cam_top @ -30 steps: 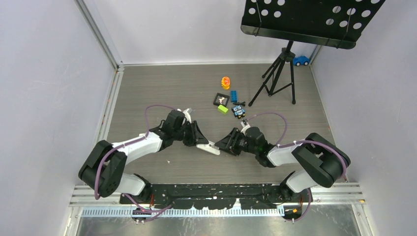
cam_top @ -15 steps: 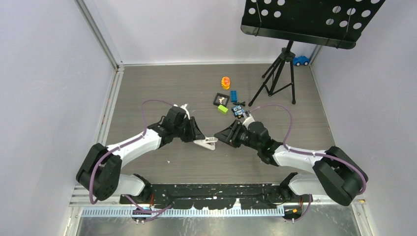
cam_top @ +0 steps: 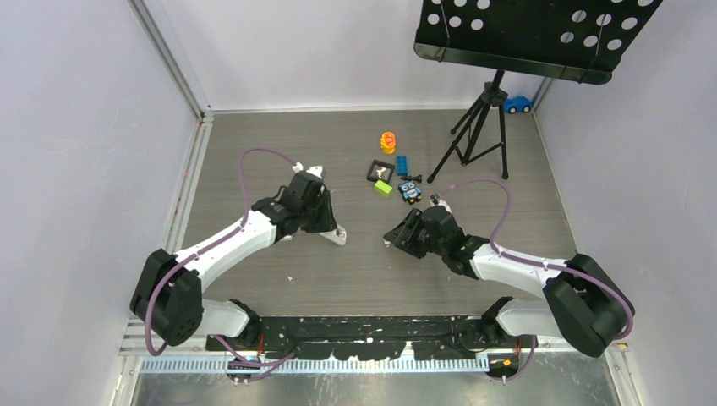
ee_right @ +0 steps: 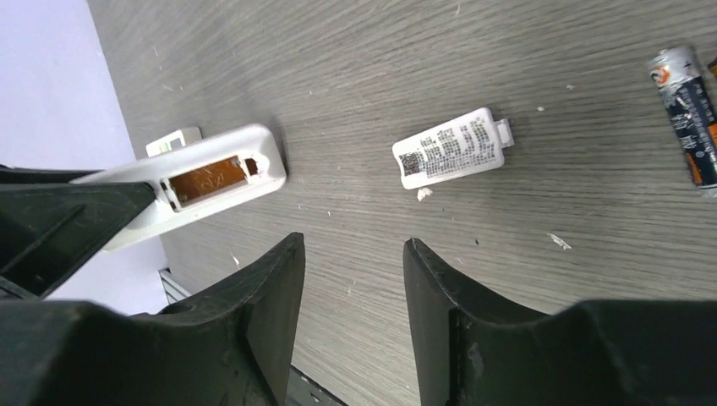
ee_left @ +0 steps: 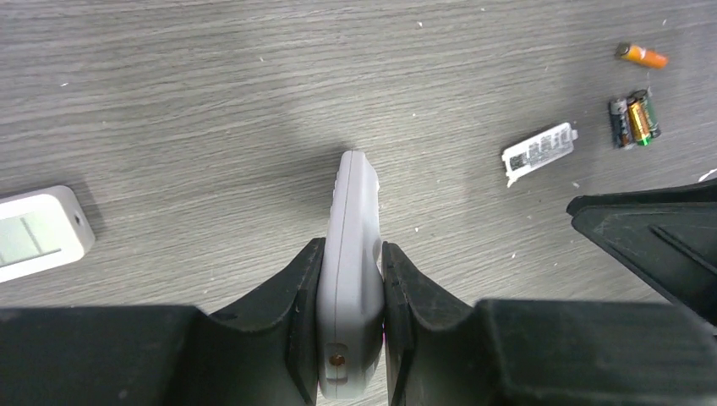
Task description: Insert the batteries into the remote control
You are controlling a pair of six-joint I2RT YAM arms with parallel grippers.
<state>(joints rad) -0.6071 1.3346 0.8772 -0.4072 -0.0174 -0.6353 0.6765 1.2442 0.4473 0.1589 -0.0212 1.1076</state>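
Note:
My left gripper (ee_left: 351,249) is shut on the white remote control (ee_left: 355,203), holding it on edge low over the grey table. From the right wrist view its open battery recess (ee_right: 211,179) faces my right gripper (ee_right: 351,241), which is open and empty a short way off. The white battery cover (ee_right: 452,150) lies flat on the table between them. An orange battery (ee_left: 640,56) and a group of three batteries (ee_left: 634,121) lie beyond the cover (ee_left: 539,152). From above, the left gripper (cam_top: 336,234) and the right gripper (cam_top: 393,237) face each other.
A second white device with a pale display (ee_left: 38,233) lies left of the held remote. Small toys (cam_top: 389,169) sit behind the grippers, a tripod stand (cam_top: 482,127) rises at the back right, and a blue toy car (cam_top: 517,104) is in the far corner.
The two grippers met at the remote a second ago and have drawn apart. My left arm pulled the remote back to the left, and the right gripper let go and opened a little.

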